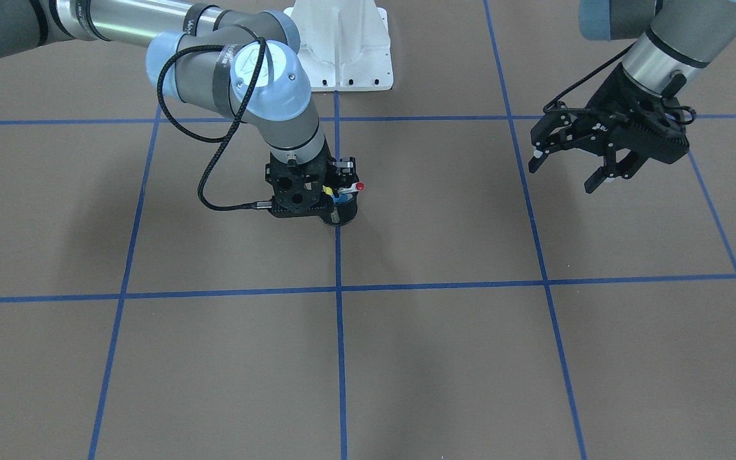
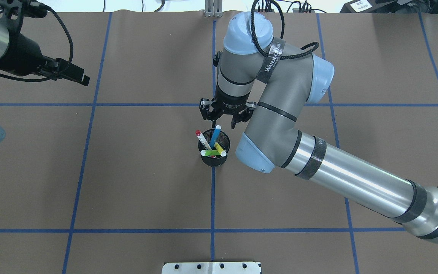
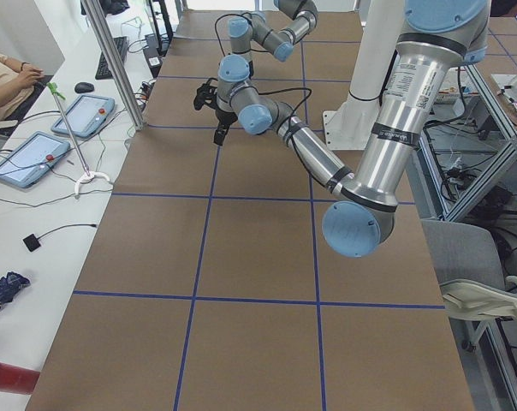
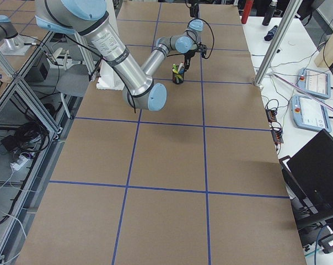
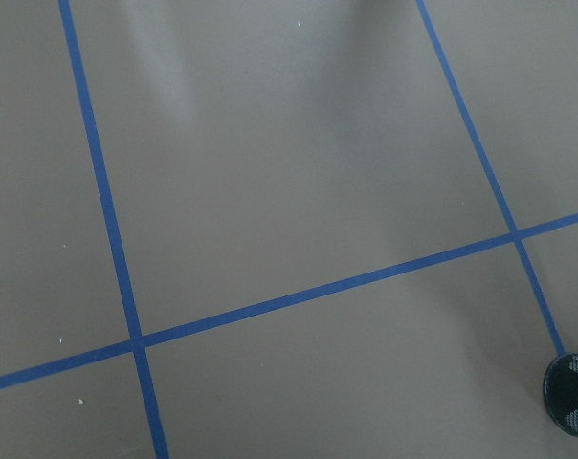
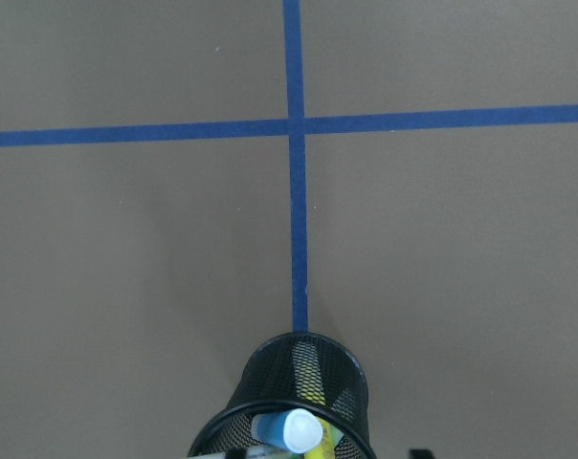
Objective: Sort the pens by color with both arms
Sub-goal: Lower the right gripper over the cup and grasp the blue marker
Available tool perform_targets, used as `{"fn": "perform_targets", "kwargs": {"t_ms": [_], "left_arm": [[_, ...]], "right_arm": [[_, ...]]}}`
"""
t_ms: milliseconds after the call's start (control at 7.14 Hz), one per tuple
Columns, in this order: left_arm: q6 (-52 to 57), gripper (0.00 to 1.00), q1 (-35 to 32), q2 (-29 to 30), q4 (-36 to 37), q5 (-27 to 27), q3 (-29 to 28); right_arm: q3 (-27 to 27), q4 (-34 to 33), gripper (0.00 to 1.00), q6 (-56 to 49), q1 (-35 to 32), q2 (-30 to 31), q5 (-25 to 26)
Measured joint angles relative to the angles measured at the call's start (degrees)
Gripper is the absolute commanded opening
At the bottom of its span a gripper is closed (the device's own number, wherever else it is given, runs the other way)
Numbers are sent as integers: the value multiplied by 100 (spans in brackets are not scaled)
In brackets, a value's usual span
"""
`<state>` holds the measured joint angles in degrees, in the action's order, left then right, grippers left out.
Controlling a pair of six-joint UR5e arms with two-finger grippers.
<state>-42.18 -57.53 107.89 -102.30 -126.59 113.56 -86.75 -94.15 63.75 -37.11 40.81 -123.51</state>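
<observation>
A black mesh cup point(image 2: 214, 158) stands on the table's centre line and holds all the pens: a blue pen point(image 2: 215, 136), a white pen with red ends point(image 2: 202, 139), a light green pen point(image 2: 209, 153) and a yellow pen point(image 2: 221, 149). My right gripper point(image 2: 224, 123) is open and empty. It hovers just beyond the cup's far rim, close to the blue pen's top. The right wrist view shows the cup point(image 6: 299, 382) and the blue pen's pale end point(image 6: 295, 430) at its bottom edge. My left gripper point(image 1: 563, 177) is open and empty, raised far off to the side.
The brown table point(image 2: 146, 182) is marked with blue tape lines point(image 2: 213, 198) in a grid. The white base pedestal point(image 1: 342, 51) stands behind the cup. The cup's rim shows in the corner of the left wrist view point(image 5: 571, 397).
</observation>
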Motion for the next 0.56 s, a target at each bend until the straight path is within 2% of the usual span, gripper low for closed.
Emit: {"fn": "perform_targets", "kwargs": {"t_ms": [560], "left_arm": [[-1,100,-9,-55,6,5,94]], "right_arm": [[391,28,53,-99,-19,-253,-23]]}}
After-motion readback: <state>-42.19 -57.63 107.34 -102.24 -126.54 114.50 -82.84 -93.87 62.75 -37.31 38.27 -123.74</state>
